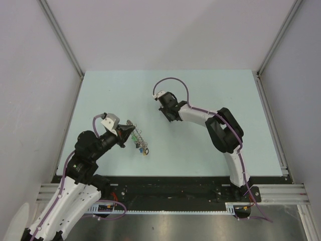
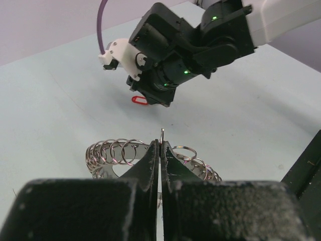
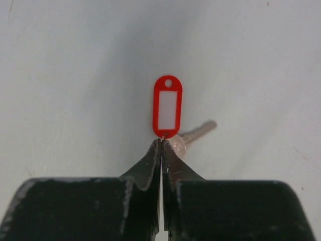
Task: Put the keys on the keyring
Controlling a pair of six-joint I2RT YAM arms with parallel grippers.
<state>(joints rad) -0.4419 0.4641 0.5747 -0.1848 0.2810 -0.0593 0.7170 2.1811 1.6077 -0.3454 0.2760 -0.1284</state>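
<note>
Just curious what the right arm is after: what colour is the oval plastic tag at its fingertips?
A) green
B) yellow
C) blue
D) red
D: the right arm's shut fingers pinch the end of a red oval plastic tag, its small silver key alongside.

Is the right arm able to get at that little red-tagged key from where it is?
Likely yes: the right gripper sits at the red-tagged key, jaws shut on the tag's lower end, nothing in between.

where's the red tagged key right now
In the right wrist view the red-tagged key lies on the table mid-frame, its tag end pinched at the tips of the right claw; it is right of the keyring held by the left claw.
</note>
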